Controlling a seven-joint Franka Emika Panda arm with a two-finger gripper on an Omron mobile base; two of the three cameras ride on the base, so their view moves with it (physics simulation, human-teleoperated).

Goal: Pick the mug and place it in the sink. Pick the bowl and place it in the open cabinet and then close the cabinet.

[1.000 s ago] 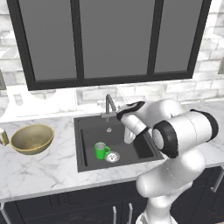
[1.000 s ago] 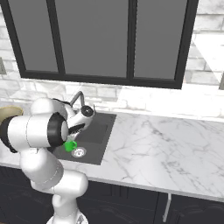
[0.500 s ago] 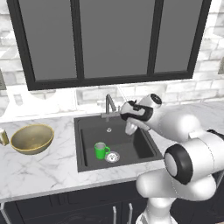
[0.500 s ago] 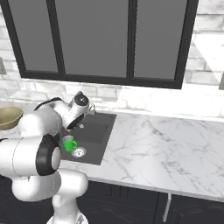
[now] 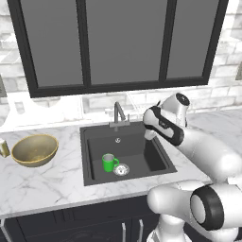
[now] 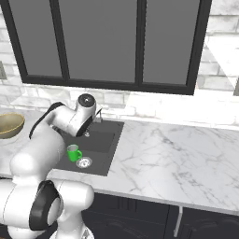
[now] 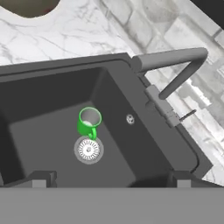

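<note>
The small green mug (image 5: 109,162) (image 6: 73,152) (image 7: 89,121) stands upright on the floor of the black sink (image 5: 142,151) (image 6: 101,140) (image 7: 39,118), right beside the round steel drain (image 7: 89,149). My gripper (image 5: 148,134) (image 6: 86,132) (image 7: 111,181) hovers open above the sink's right side, well clear of the mug and holding nothing. The wide olive-gold bowl (image 5: 35,150) (image 6: 9,125) (image 7: 30,5) rests on the marble counter left of the sink. The open cabinet is out of view.
A grey faucet (image 5: 118,114) (image 7: 175,65) rises at the sink's back edge, close to my hand. A small brass cylinder (image 5: 4,148) stands left of the bowl. Grey glass-fronted cabinets (image 5: 123,42) hang above. Marble counter (image 6: 177,158) stretches to the right.
My hand has risen a little above the sink and the arm's elbow has swung out to the right. The mug sits in the same spot in the basin.
</note>
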